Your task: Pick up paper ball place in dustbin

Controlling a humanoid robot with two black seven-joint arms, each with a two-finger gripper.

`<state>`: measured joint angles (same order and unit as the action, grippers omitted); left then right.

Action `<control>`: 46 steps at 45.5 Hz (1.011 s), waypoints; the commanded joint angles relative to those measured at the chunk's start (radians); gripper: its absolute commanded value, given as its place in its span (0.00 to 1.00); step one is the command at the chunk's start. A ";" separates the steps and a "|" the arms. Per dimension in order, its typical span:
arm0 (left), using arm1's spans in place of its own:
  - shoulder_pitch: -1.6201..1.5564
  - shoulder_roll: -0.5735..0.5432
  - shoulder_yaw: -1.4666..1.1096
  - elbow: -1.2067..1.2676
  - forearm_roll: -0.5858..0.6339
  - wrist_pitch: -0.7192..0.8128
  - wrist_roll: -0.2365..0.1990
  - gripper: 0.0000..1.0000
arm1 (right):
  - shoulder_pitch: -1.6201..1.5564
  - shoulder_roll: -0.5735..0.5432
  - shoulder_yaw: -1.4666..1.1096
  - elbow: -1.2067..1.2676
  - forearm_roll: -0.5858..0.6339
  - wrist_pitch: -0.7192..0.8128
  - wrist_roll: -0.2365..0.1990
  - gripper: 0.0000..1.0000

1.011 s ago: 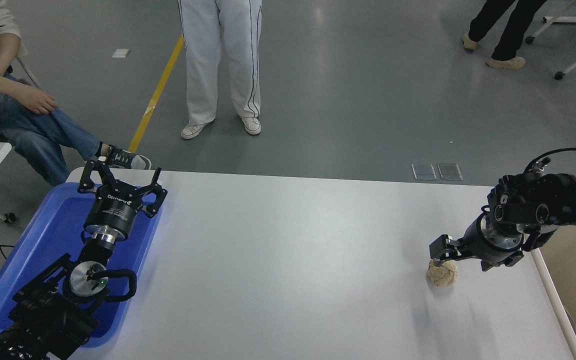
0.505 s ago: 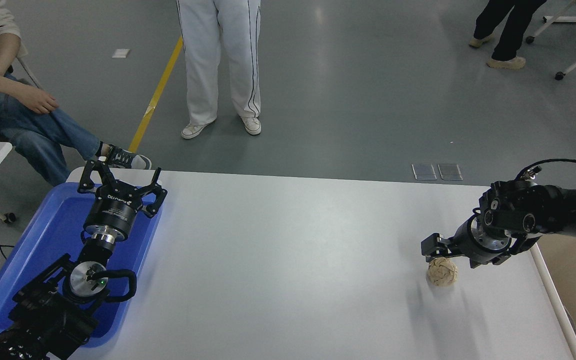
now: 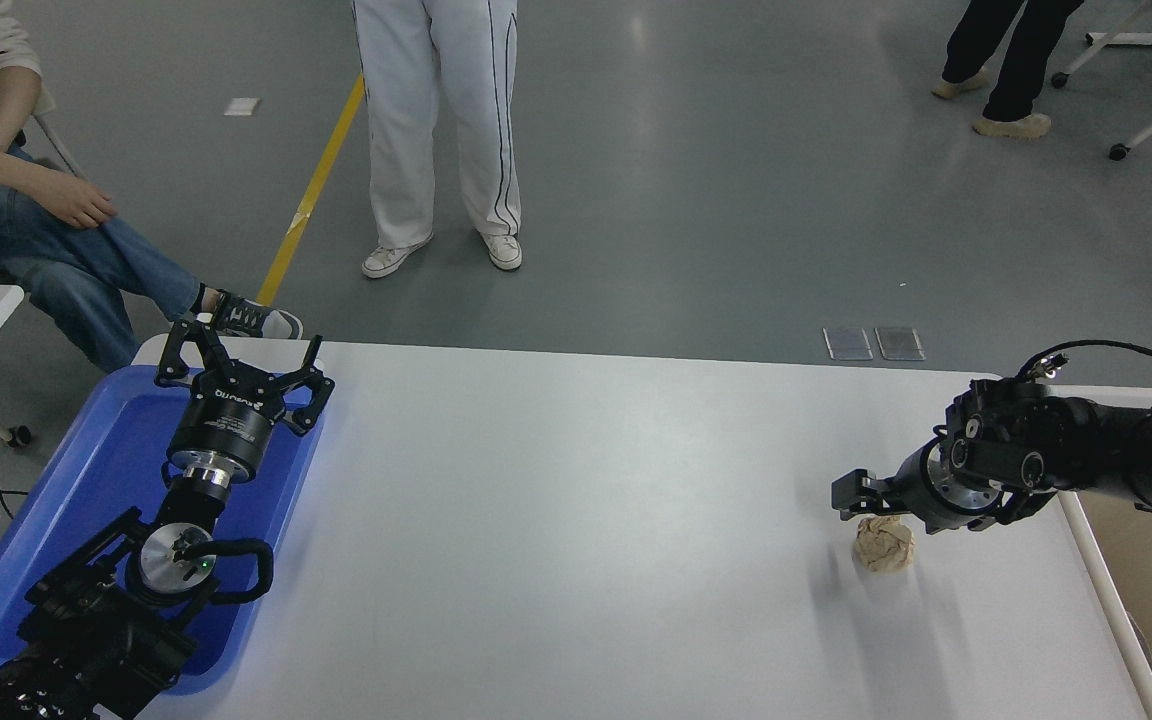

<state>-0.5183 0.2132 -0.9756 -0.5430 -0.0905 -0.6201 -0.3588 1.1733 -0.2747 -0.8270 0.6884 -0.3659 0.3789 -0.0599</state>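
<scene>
Black right pincer (image 3: pixel 854 497) has come down above paper ball (image 3: pixel 884 545).

The only print in view is a short white word on the black body of the left gripper (image 3: pixel 241 385), over the blue tray (image 3: pixel 86 480) at the near left; it looks upside down and too small to read.

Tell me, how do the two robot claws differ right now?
The left gripper sits over the blue tray at the table's near left, fingers spread open and pointing away from the camera. The right gripper reaches in from the right edge, pointing left, just above the paper ball; whether it is open or shut is hard to tell. Neither holds anything. Both are black.
</scene>
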 commanded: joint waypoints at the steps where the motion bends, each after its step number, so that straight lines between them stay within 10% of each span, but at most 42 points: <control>1: 0.001 0.000 0.000 0.000 0.000 0.000 0.000 1.00 | -0.035 0.006 0.011 -0.021 -0.008 -0.035 0.000 1.00; 46: 0.000 0.000 0.000 0.000 0.000 -0.001 0.000 1.00 | -0.067 0.005 0.037 -0.020 -0.044 -0.089 -0.001 1.00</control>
<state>-0.5182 0.2132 -0.9756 -0.5430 -0.0905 -0.6206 -0.3590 1.1175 -0.2693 -0.7963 0.6688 -0.4139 0.3209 -0.0613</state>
